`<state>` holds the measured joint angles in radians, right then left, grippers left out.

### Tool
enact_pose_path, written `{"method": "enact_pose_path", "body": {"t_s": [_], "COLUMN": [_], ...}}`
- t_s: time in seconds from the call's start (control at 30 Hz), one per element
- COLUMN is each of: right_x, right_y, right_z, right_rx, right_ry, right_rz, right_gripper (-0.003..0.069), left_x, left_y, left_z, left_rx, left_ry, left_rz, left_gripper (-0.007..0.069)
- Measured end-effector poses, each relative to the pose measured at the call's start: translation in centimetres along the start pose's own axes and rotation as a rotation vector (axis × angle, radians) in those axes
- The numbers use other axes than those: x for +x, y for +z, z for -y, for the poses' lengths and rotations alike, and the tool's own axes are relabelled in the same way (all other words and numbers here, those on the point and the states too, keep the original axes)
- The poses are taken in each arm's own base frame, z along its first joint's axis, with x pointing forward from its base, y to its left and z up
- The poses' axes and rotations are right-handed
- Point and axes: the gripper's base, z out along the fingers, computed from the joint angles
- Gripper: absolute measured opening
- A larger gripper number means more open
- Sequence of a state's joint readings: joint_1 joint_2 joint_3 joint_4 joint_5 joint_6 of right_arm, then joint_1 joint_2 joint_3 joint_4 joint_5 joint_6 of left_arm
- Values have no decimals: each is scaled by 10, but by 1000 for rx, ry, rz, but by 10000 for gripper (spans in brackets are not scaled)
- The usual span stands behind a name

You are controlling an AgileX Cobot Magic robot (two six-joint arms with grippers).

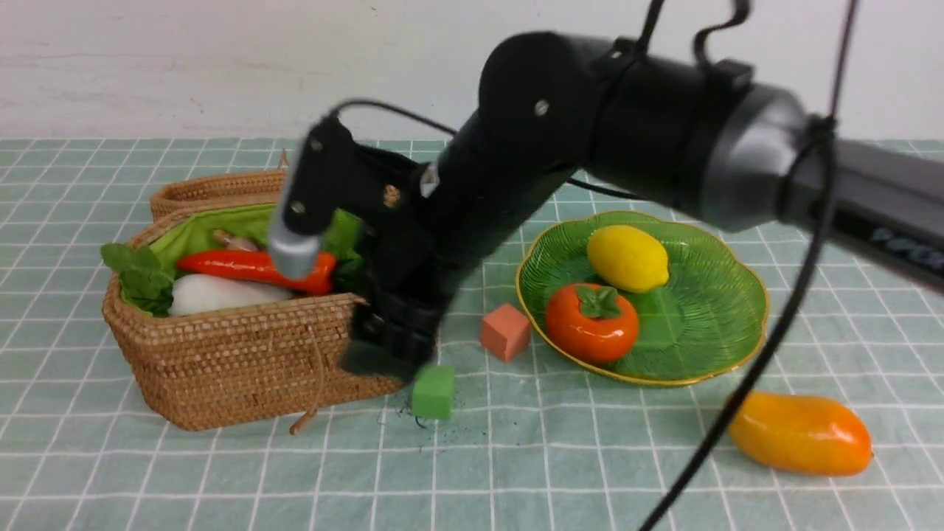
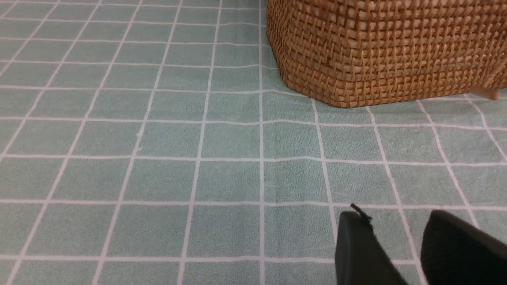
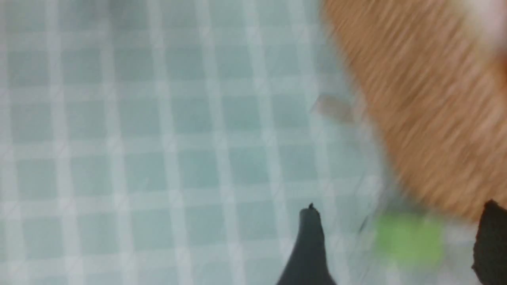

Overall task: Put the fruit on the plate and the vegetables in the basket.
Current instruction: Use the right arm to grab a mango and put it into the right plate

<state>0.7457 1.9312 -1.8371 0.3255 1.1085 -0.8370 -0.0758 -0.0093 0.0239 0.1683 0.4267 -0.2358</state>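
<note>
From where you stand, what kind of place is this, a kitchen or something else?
Probably a robot test bench rather than a kitchen: a table under a checked green tablecloth against a bare white wall, set with glossy toy food such as the lemon and loose foam-like cubes such as the green cube.

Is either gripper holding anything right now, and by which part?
Nothing is held. The right gripper is open over the green cube; the left gripper has only cloth between its fingers.
</note>
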Motion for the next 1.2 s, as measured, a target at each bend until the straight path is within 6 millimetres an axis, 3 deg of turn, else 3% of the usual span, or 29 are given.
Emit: {"method": "enact_pose_path", "body": {"t_s": [0.2,0.23,0.27,0.4,0.43,0.47,0.53,0.63,0.8,0.93,1.2], "right_x": [35,57,62,159,161,191,224,258,268,264,264], "right_y": [-35,-47,-46,-64,-66,-66,-65,-64,-61,-59,-56], "right_z": [5,14,15,38,39,39,33,20,19,32,34], "right_rx": [66,122,128,210,215,202,164,91,116,211,207], "right_ry": [229,349,364,758,769,844,882,842,711,551,507], "right_rz": [-158,-200,-216,-362,-361,-406,-463,-525,-535,-452,-430], "right_gripper": [514,513,513,513,513,513,513,514,544,624,670], "left_x": [0,0,0,0,0,0,0,0,0,0,0], "left_y": [0,0,0,0,0,0,0,0,0,0,0], "left_z": [0,0,0,0,0,0,0,0,0,0,0], "left_rx": [0,0,0,0,0,0,0,0,0,0,0], "left_ry": [0,0,0,0,0,0,0,0,0,0,0], "left_rz": [0,0,0,0,0,0,0,0,0,0,0], "left_gripper": [238,238,238,238,238,238,238,238,238,238,238]}}
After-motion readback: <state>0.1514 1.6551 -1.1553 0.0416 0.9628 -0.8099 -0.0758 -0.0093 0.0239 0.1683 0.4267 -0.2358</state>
